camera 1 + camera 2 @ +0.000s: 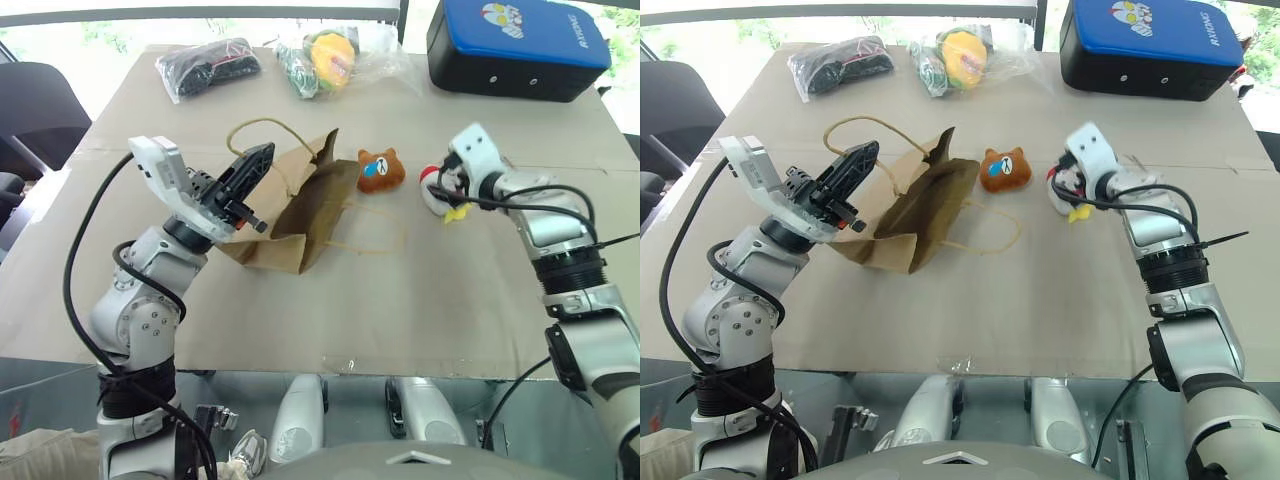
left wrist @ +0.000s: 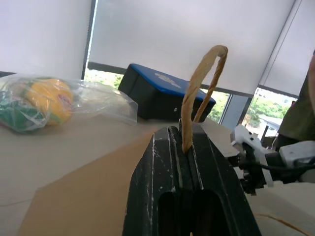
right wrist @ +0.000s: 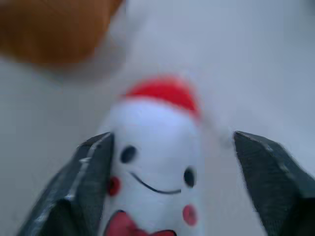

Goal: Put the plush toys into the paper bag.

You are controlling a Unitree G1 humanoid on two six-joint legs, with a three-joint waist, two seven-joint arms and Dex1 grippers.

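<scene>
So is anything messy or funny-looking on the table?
Yes. The paper bag is lying crumpled on its side rather than standing, with one cord handle pinched in the left gripper. Both plush toys, the bear head and the chick, are outside it.

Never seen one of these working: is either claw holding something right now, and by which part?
The left gripper pinches the paper bag by one cord handle. The right gripper is open around the white chick, not gripping.
</scene>
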